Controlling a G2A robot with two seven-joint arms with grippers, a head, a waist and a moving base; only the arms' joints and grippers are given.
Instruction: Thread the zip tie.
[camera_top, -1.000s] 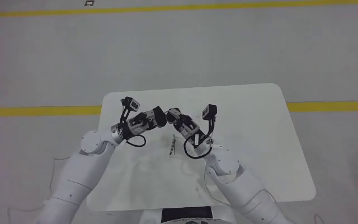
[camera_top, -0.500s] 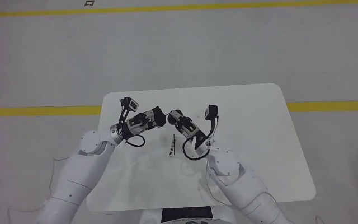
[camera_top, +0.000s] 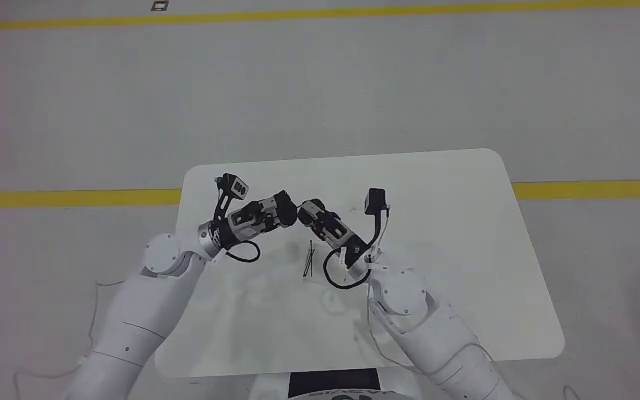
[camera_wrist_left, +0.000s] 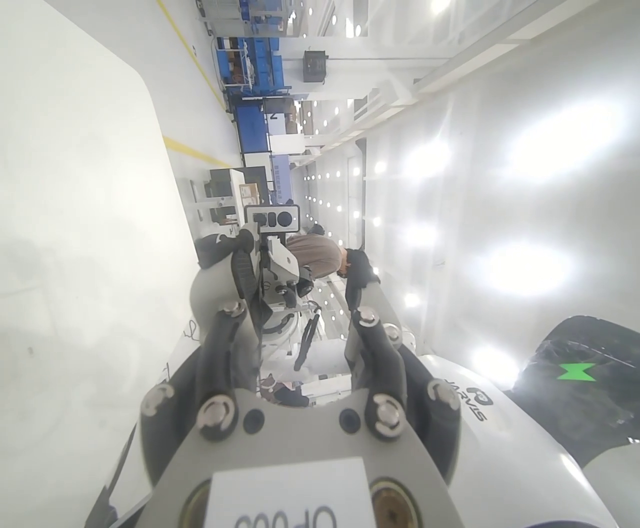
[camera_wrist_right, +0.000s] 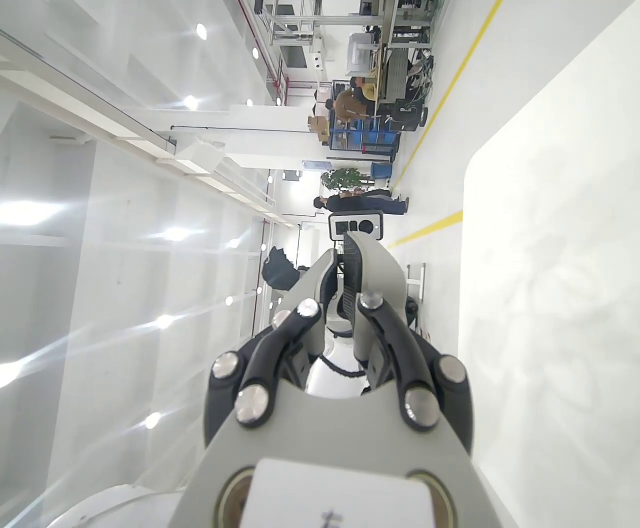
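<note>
Zip tie (camera_top: 310, 262) lies mid-tabletop (camera_top: 450, 200), just nearer the front edge than both tools; left tool (camera_wrist_left: 300, 270) gapes, right tool (camera_wrist_right: 345, 255) is pinched together; advisable: pinch one end firmly and align tip squarely with head.

Left hand (camera_top: 288, 212) near right hand (camera_top: 308, 210) (zip tie (camera_top: 310, 262) nearby)

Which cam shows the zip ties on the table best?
Top view: the zip ties lie as thin dark strips on the white table, unobstructed. Both wrist views look level across the table into the room, away from them.
</note>
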